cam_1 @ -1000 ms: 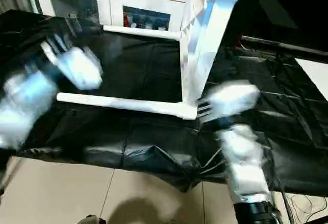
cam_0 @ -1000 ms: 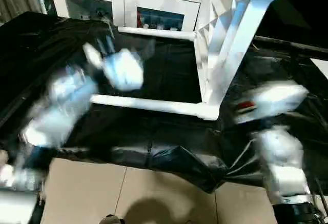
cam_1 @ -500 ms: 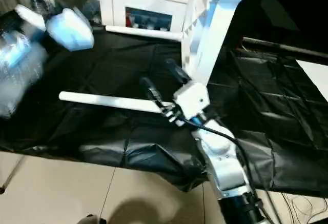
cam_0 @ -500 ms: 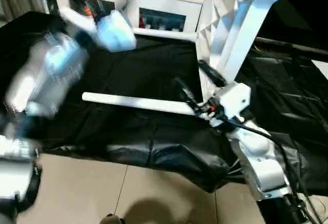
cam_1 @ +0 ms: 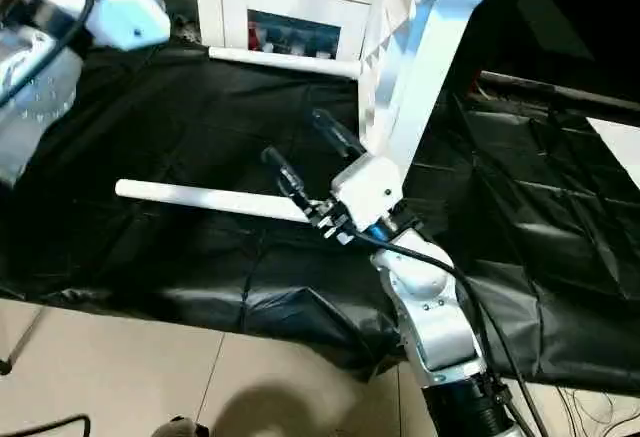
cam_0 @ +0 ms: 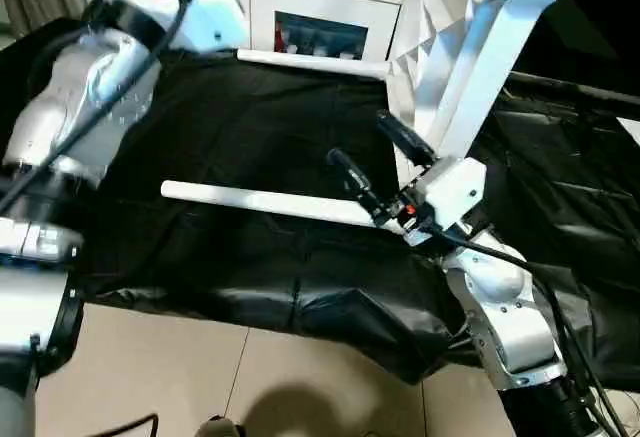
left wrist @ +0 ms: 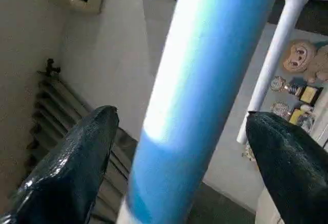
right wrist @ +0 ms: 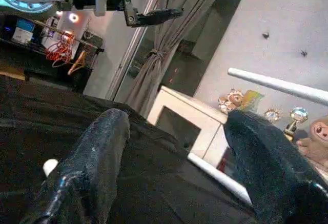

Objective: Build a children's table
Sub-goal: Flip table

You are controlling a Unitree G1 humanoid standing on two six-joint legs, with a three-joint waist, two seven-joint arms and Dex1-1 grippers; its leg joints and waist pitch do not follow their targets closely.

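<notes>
Your left hand [left wrist: 179, 147] is released around the upper table leg [left wrist: 200, 80], ready to grasp; your right hand [cam_0: 385, 162] waits released above the bench [cam_0: 250, 137], holding nothing.

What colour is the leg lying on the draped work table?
White; the leg shows best in the left eye view.

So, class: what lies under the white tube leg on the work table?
The long white plastic tube leg lies on crinkled black plastic sheeting. The table surface beneath that sheeting is covered and cannot be seen.
</notes>
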